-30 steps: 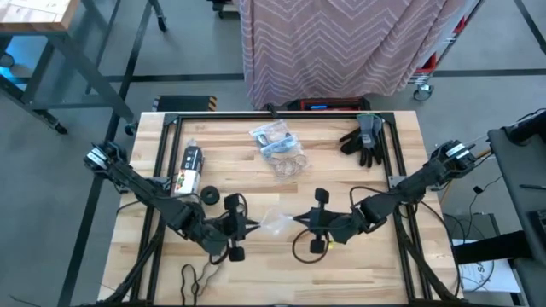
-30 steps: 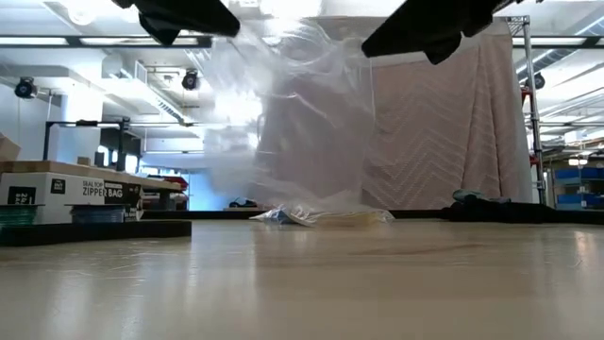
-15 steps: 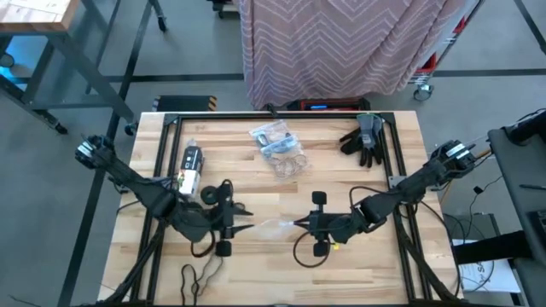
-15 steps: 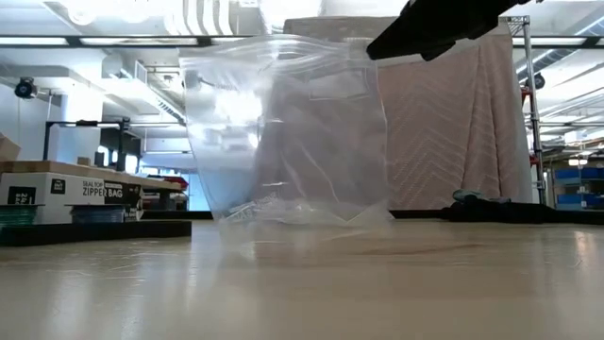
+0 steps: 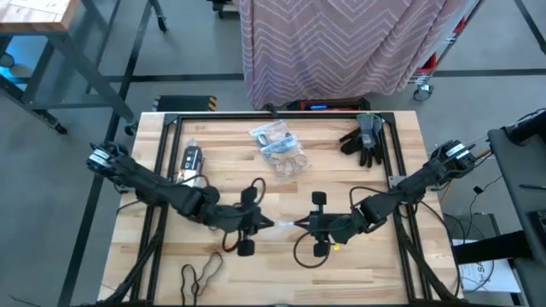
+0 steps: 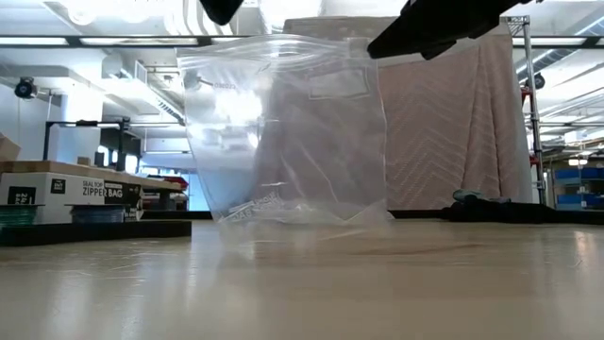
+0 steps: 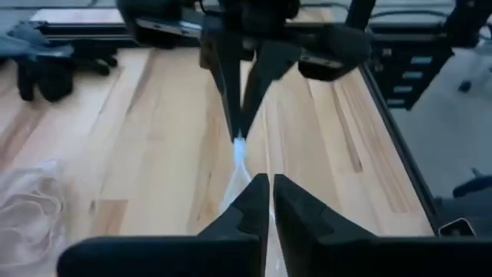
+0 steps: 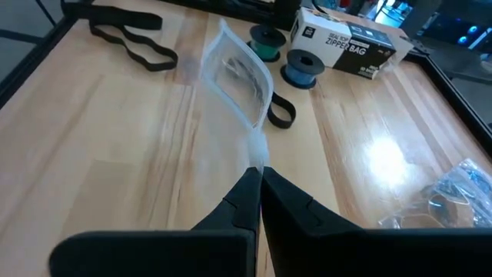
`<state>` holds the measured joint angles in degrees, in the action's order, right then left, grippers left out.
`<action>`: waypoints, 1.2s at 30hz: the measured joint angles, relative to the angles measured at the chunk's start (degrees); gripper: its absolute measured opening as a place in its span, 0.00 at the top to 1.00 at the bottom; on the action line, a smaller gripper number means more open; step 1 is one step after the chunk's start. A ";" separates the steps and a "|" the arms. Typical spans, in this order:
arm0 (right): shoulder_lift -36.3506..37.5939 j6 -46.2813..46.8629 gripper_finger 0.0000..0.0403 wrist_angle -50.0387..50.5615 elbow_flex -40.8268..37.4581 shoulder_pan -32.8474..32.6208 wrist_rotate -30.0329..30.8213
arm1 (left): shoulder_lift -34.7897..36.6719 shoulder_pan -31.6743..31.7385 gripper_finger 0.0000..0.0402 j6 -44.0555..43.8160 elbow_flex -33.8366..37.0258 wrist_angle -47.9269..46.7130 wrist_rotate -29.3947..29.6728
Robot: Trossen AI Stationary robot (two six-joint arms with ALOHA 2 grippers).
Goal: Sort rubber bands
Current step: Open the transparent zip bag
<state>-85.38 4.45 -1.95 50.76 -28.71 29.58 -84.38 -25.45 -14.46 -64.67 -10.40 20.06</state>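
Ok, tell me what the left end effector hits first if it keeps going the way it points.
Probably the right end effector. The left end effector, shut above the clear bag, points straight along it at the right one pinching one edge; little but the bag shows between them.

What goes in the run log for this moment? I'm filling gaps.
left gripper: empty, nearly closed | right gripper: shut on clear bag | bag: upright between them | black rubber bands: on table

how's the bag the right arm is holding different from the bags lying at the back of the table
The held bag hangs upright from the right gripper alone, with jaws shut on one top corner; the back bags lie crumpled flat on the table. The held bag looks nearly empty; the back bags hold bands. All are clear plastic.
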 joint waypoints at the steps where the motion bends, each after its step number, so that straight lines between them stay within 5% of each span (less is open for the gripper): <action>1: 0.00 0.00 1.00 -0.02 0.00 0.00 0.00 | -0.74 0.21 0.98 0.00 -0.59 -0.58 -0.10; 16: 0.00 1.85 1.00 8.66 8.75 0.12 -0.02 | -11.51 2.18 1.00 -2.41 -12.17 -19.24 -2.50; 30: 0.00 0.94 1.00 9.96 14.13 -0.02 0.00 | -16.33 2.45 1.00 -2.56 -13.51 -17.66 -1.24; 36: 0.00 3.08 1.00 10.16 12.38 0.12 0.00 | -16.24 2.34 1.00 1.44 -12.52 -7.72 0.39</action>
<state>-85.38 7.53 8.21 63.14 -28.59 29.58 -100.62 -23.11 -13.01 -77.19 -18.12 20.45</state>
